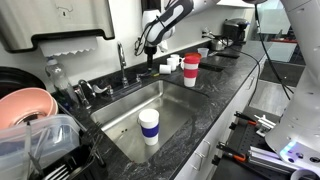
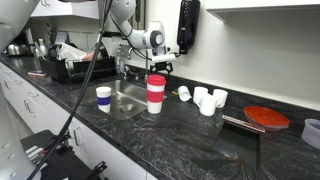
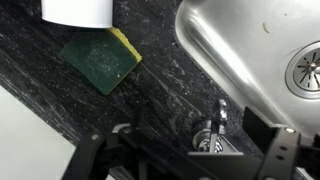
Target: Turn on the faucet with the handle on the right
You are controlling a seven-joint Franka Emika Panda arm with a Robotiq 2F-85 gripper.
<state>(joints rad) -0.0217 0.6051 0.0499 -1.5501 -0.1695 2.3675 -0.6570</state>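
My pincer (image 3: 186, 152), jaws apart, hangs over the small chrome handle (image 3: 213, 128); I should centre it before closing gently.

Light: bright, even.
Glare: pale sheen on stainless steel sink basin (image 3: 232, 40) and speckled black stone counter (image 2: 200, 145).
Focus: dark gripper (image 3: 190, 158) soft, close to wrist lens.

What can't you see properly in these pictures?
- Handle: the wrist view shows it plainly. In both exterior views it is too small to pick out near the gripper.
- Faucet: too thin and small in an exterior view to tell if water runs.
- White object: cut off by the wrist view's top edge.
- Drain: cut off by the wrist view's right edge.
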